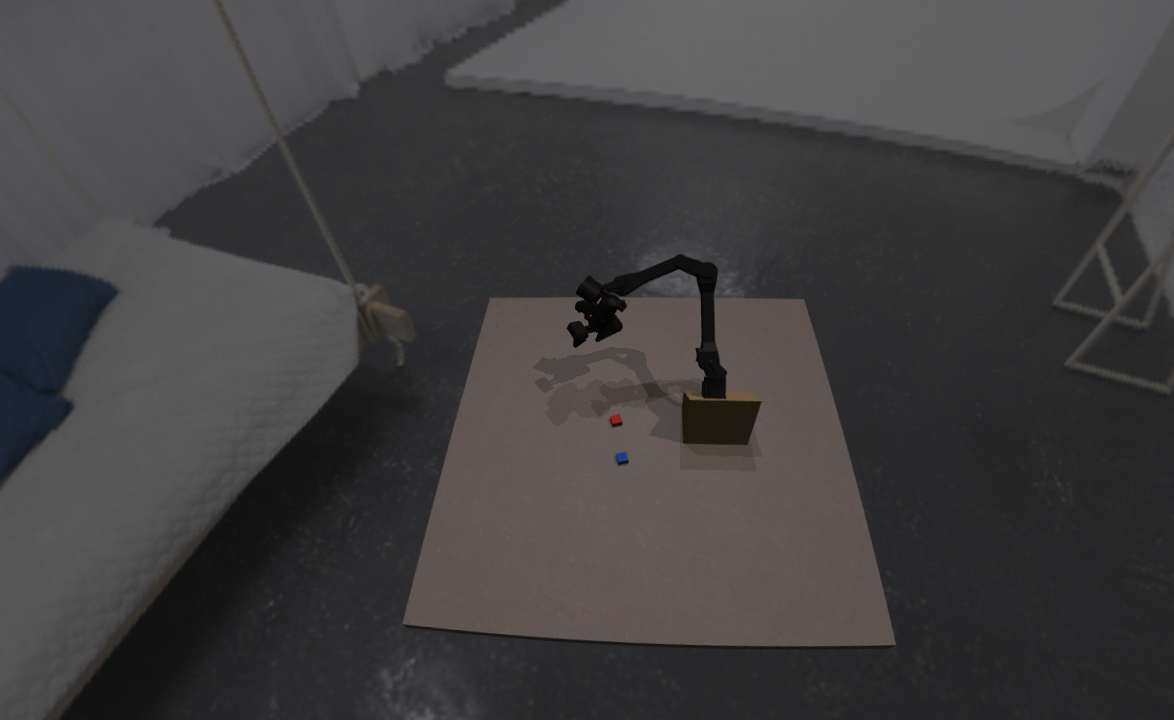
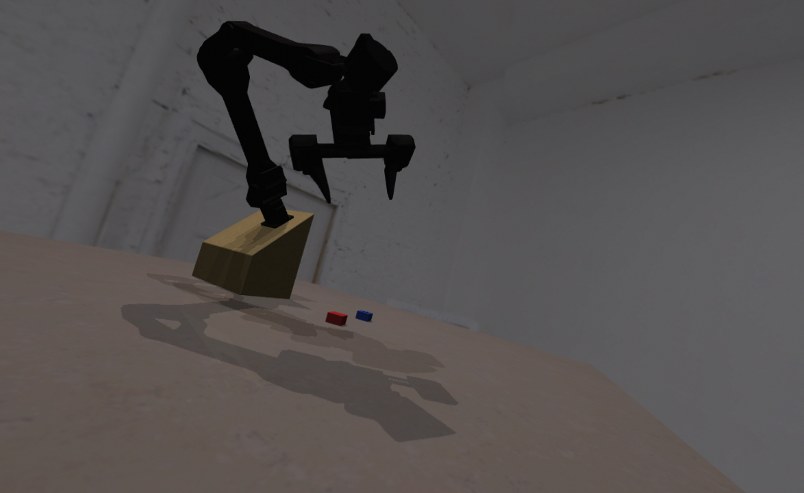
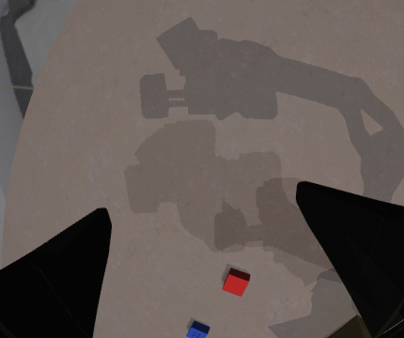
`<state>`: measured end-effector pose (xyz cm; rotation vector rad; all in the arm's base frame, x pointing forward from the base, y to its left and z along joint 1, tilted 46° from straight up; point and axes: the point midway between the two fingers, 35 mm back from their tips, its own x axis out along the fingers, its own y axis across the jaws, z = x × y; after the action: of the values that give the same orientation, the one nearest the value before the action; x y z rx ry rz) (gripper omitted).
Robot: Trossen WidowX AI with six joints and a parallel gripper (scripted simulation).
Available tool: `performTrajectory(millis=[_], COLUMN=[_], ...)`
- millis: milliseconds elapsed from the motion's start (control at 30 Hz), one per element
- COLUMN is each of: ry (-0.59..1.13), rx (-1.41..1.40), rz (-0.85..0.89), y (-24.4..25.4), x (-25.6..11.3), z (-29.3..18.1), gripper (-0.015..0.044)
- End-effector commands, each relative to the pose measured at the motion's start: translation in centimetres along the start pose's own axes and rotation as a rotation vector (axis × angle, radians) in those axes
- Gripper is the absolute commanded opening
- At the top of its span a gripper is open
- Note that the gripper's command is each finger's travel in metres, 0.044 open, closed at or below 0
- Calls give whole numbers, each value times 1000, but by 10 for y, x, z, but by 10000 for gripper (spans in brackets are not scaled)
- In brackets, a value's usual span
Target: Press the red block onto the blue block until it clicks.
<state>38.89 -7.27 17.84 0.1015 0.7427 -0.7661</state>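
Observation:
The red block lies on the pinkish table top. The blue block lies a short way from it, not touching; studs show on its top in the wrist view, where the bottom edge cuts it off. My gripper is wide open and empty. It hangs high above the table, fingers pointing down, and in the top view appears up and to the left of the red block.
The arm stands on a yellowish wedge-shaped base, to the right of the blocks in the top view. The arm's shadows fall across the table near the red block. A bed with blue pillows stands beyond the table's left edge.

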Motion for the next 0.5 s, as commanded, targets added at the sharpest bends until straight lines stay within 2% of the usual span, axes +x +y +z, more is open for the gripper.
performTrajectory(millis=[0,300,467], ry=[133,436,452], rx=[-357,-1152,-1191], rz=[-84,-169,-170], y=[7,-9,-11], x=[36,80,81], z=[-63,-191,-197], gripper=[440,440,440])
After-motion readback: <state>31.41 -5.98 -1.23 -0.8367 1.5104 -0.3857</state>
